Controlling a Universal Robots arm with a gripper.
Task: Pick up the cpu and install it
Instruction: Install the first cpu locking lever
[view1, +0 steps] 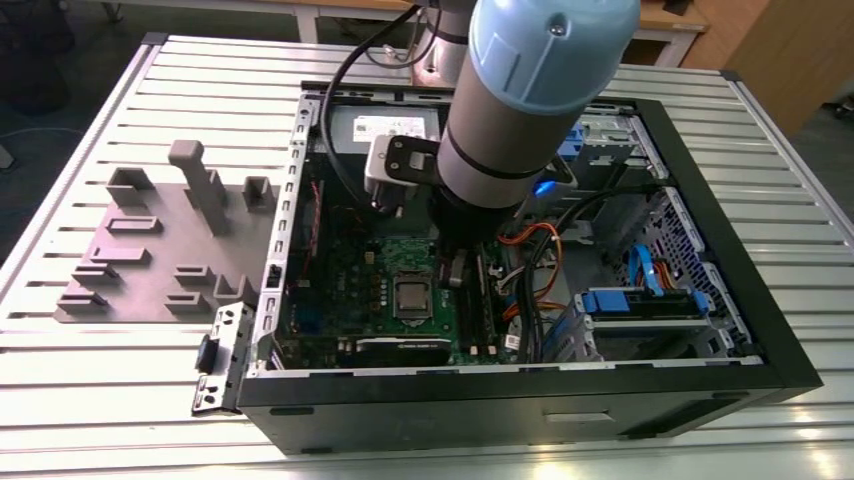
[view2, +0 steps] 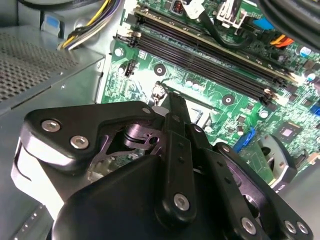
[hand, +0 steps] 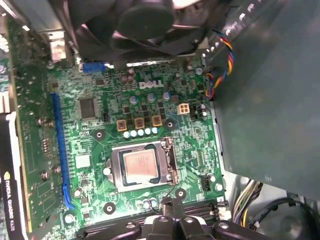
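The cpu (hand: 141, 167) is a flat square chip lying in the socket frame of the green motherboard (hand: 100, 145). In the exterior view the cpu (view1: 410, 296) shows as a pale grey square in the front left part of the open computer case (view1: 747, 300). My gripper (hand: 169, 204) hovers just off the socket's edge, on the side of the memory slots (view2: 210, 60), a little above the board. In the second wrist view my gripper (view2: 172, 102) narrows to one tip, shut with nothing between its fingers. The arm (view1: 534, 90) reaches down into the case from above.
A grey fixture plate (view1: 160, 250) with upright blocks lies on the slatted table at the exterior view's left. Inside the case are a power supply (view1: 387, 125), blue drive brackets (view1: 641, 300), orange cables (view1: 527, 240), a graphics card (view1: 400, 350) and a black fan (hand: 145, 20).
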